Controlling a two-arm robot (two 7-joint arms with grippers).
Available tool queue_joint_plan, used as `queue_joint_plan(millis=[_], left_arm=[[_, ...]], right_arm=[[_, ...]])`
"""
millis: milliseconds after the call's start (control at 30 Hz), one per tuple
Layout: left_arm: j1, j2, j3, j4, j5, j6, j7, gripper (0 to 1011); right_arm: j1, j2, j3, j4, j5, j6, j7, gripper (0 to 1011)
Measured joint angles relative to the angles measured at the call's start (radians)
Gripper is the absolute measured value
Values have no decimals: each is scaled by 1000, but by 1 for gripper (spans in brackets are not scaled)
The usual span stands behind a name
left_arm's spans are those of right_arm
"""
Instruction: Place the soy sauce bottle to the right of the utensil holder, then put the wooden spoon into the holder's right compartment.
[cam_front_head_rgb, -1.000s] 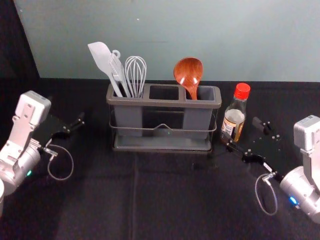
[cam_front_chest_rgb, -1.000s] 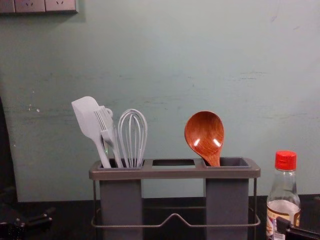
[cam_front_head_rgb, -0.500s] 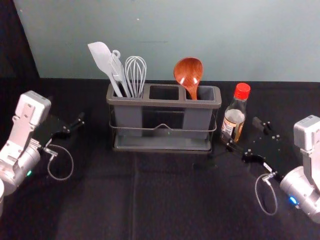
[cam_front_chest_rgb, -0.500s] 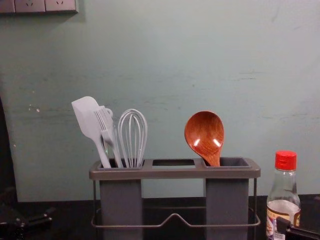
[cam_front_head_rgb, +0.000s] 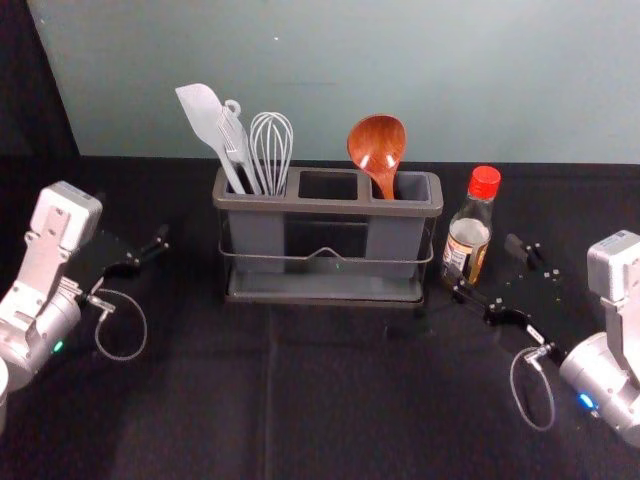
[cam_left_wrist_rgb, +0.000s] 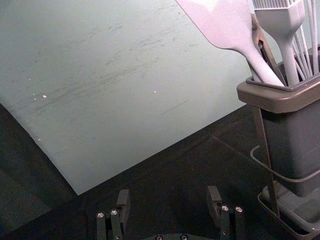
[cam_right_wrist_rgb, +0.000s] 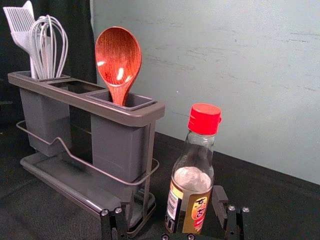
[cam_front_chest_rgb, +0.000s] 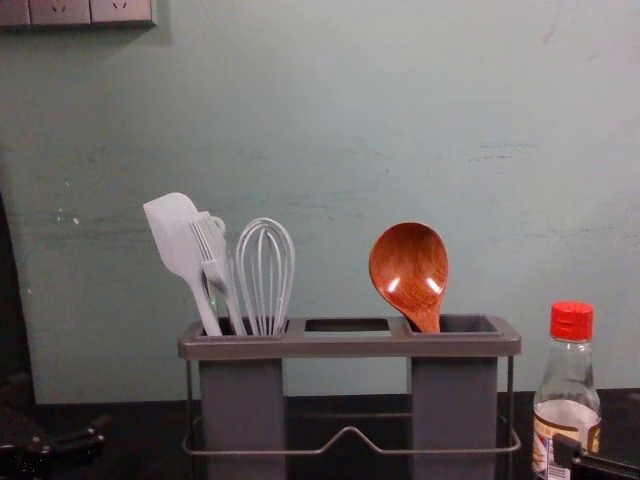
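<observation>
Right gripper (cam_front_head_rgb: 482, 256) spread open, on the near side of the soy sauce bottle (cam_front_head_rgb: 468, 237), which stands upright just right of my utensil holder (cam_front_head_rgb: 325, 208). Wooden spoon (cam_front_head_rgb: 377, 146) in right compartment (cam_front_head_rgb: 413, 186). Contact hard to judge; I'd back straight off. Left gripper (cam_left_wrist_rgb: 168, 197) open, parked.

There is one holder (cam_front_head_rgb: 328, 207), with two cups (cam_front_chest_rgb: 240, 400). There are one spatula (cam_front_head_rgb: 203, 115), one brush (cam_front_chest_rgb: 211, 248), one whisk (cam_front_chest_rgb: 265, 270), one spoon (cam_front_head_rgb: 377, 145) and one half-hidden utensil (cam_left_wrist_rgb: 270, 59) of unclear kind. One bottle (cam_right_wrist_rgb: 191, 179) has one cap (cam_right_wrist_rgb: 204, 119). At least two sockets (cam_front_chest_rgb: 122, 10) show.
</observation>
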Motion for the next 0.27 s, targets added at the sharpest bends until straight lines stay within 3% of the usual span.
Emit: queue_joint_plan(millis=[267], left_arm=[[0, 0, 0, 0, 0, 0, 0, 1005]], right_arm=[[0, 0, 0, 0, 0, 0, 0, 1003]])
